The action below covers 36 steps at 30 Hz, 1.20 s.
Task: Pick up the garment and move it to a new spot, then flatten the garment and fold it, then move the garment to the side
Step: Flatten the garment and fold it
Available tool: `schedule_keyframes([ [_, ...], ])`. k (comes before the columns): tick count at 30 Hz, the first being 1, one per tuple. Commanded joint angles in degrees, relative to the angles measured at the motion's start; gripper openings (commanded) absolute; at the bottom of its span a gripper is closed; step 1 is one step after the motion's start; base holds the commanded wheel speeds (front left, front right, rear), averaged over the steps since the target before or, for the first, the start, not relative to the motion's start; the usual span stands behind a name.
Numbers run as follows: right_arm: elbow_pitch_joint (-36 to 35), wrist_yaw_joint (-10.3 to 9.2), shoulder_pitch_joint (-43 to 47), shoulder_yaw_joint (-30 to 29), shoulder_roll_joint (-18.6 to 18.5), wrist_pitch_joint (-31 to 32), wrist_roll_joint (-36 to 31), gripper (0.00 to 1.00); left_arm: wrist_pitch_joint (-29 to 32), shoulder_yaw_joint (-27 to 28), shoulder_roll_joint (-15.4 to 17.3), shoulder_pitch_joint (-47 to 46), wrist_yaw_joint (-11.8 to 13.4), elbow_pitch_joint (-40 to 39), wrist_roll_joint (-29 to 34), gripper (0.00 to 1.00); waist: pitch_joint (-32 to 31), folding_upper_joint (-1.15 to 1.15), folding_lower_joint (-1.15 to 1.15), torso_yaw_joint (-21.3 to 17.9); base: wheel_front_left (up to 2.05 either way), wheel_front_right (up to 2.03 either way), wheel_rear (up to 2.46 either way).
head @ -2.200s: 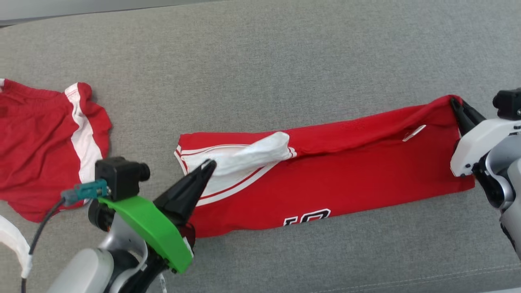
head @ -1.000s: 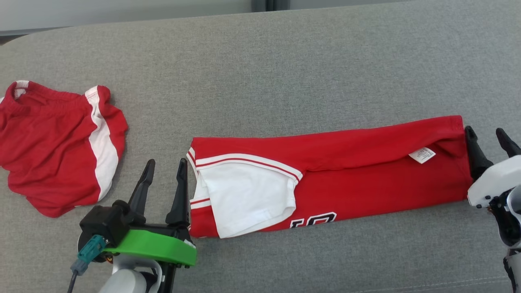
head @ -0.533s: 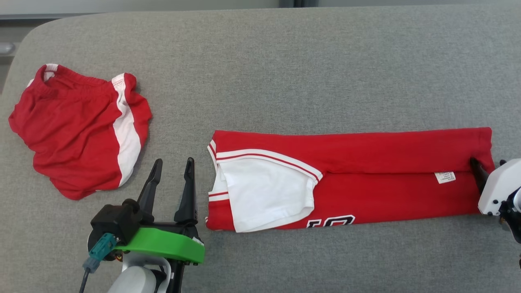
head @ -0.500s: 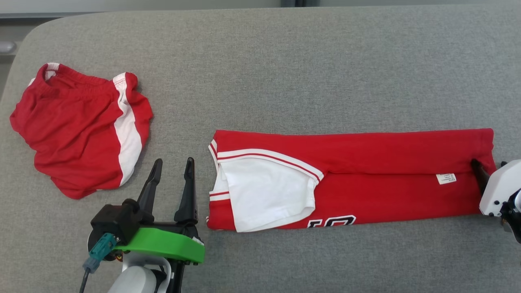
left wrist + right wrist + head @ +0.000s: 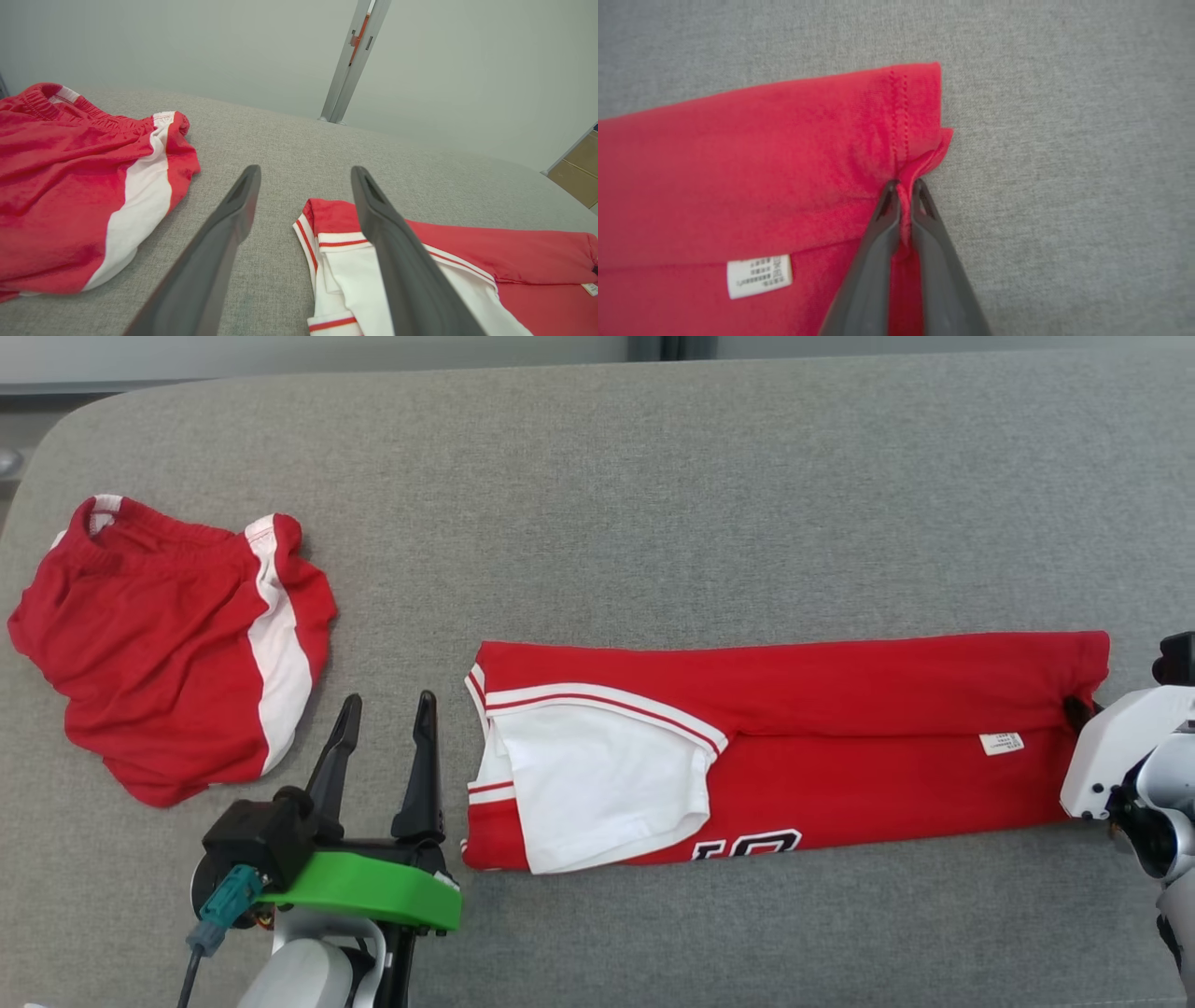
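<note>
The garment point(image 5: 840, 709) is a red jersey with white sleeve and black lettering, folded into a long strip across the grey cushion point(image 5: 597, 504). My right gripper point(image 5: 903, 184) is shut on a pinch of its red hem at the right end; in the head view that gripper point(image 5: 1074, 707) is mostly hidden behind its white wrist. My left gripper point(image 5: 385, 709) stands open just left of the garment's collar end, holding nothing. In the left wrist view its fingers point(image 5: 233, 219) frame cushion and the garment's left end, with the rest of the garment point(image 5: 467, 247) to the right.
A pair of red shorts with a white stripe point(image 5: 168, 635) lies at the cushion's left end, also in the left wrist view point(image 5: 70, 186). Beyond the cushion's far edge stand a pale wall and a metal post point(image 5: 350, 56). A white care label point(image 5: 759, 275) lies near the right gripper.
My right gripper has closed on the garment's right hem, which was between open fingers a moment ago. The left gripper stays open beside the collar end. The head camera shifted slightly.
</note>
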Motion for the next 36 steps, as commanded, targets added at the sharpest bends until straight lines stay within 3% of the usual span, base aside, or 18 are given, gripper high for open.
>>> schedule_keyframes([
  [1,0.8,-0.14,-0.3,0.1,-0.3,-0.6,0.3,0.00,-0.3,0.3,0.5,-0.2,0.2,0.2,0.6,1.00,-1.2,0.00,0.00,-1.5,0.00,0.00,0.00],
  [13,-1.7,-0.13,0.9,-2.7,-4.0,-2.7,4.1,0.00,0.9,-0.3,2.0,-0.4,0.7,0.5,1.5,1.00,-4.5,0.00,0.00,-8.4,0.00,0.00,0.00],
  [23,-12.3,-0.11,2.8,3.6,2.0,0.9,11.6,0.00,1.5,-0.6,1.2,0.2,-0.1,1.5,-0.5,1.00,-6.4,0.00,0.00,-10.3,0.00,0.00,0.00],
  [30,-24.9,-0.11,6.4,9.2,5.7,5.8,16.5,0.00,1.4,-1.0,0.8,0.9,-0.4,1.7,-1.4,1.00,-7.5,0.00,0.00,-8.9,0.00,0.00,0.00],
  [36,-30.5,-0.09,7.1,13.4,10.1,7.7,18.0,0.00,1.1,-1.0,0.5,0.3,-0.8,1.9,-1.9,1.00,-6.9,0.00,0.00,-7.1,0.00,0.00,0.00],
])
